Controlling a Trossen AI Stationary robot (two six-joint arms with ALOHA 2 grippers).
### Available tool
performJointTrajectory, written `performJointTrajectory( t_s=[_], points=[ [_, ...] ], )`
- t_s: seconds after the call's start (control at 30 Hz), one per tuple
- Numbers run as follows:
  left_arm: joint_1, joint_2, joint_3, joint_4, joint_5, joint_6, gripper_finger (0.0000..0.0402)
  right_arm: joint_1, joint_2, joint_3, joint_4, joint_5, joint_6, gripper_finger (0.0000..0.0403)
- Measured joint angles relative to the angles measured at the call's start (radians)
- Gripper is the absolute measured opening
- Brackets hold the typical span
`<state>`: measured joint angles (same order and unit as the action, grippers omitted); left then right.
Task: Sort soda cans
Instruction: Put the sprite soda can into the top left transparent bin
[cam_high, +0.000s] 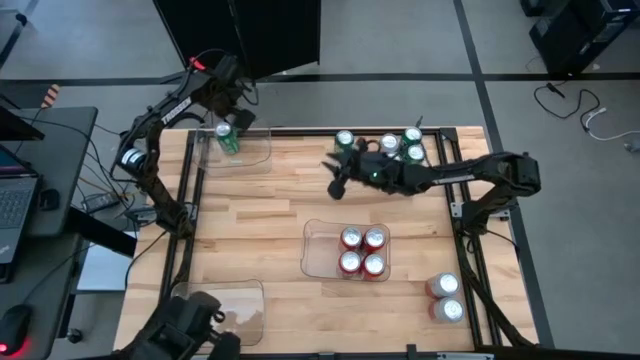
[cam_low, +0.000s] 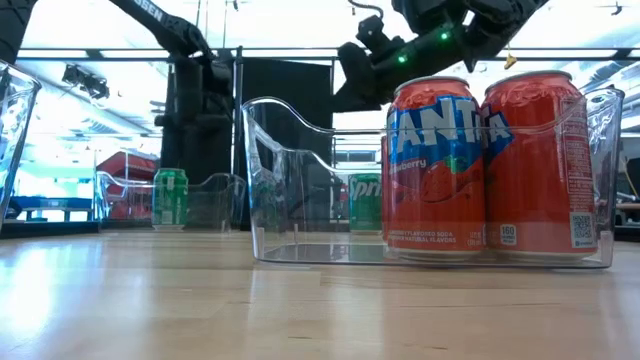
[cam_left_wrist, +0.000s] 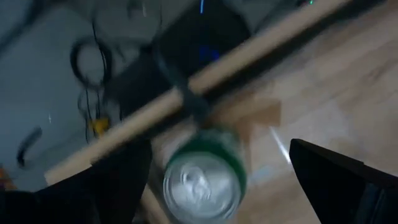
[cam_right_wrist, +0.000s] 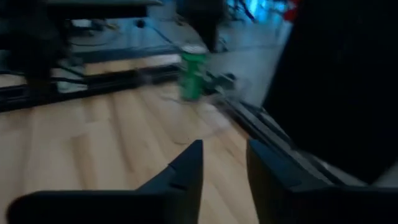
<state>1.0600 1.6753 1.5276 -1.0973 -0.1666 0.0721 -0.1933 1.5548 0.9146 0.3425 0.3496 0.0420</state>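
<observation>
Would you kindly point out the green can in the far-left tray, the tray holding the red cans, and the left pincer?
green can (cam_high: 228, 139), high view, on its silver top.
red-can tray (cam_high: 318, 247), high view, on its bare floor.
left pincer (cam_high: 232, 122), high view, between its open fingertips.

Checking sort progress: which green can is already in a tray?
The green can in the far-left clear tray, under the open left pincer. The other green cans stand loose on the table's far right.
</observation>
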Motion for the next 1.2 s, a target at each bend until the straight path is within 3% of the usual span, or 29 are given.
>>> performJointTrajectory(
  t_s=[0.23, 0.37, 0.6, 0.87, 1.2],
  points=[
    [-0.102, -0.119, -0.023, 0.214, 0.073, 0.014, 0.0383, -0.15, -0.057, 0.0, -0.178, -0.065, 0.07, 0.0199],
    [-0.153, -0.186, -0.06, 0.32, 0.192, 0.007, 0.0383, -0.228, -0.051, 0.0, -0.188, -0.151, 0.098, 0.0252],
    [-0.238, -0.283, -0.205, 0.533, 0.312, 0.003, 0.0383, -0.294, -0.012, 0.0, -0.181, -0.167, 0.097, 0.0324],
    [-0.29, -0.363, -0.407, 0.729, 0.323, -0.026, 0.0383, -0.322, 0.082, 0.0, -0.156, -0.171, 0.076, 0.0337],
    [-0.315, -0.407, -0.491, 0.704, 0.352, -0.051, 0.0383, -0.341, 0.13, 0.003, -0.084, -0.21, 0.052, 0.0306]
  ],
)
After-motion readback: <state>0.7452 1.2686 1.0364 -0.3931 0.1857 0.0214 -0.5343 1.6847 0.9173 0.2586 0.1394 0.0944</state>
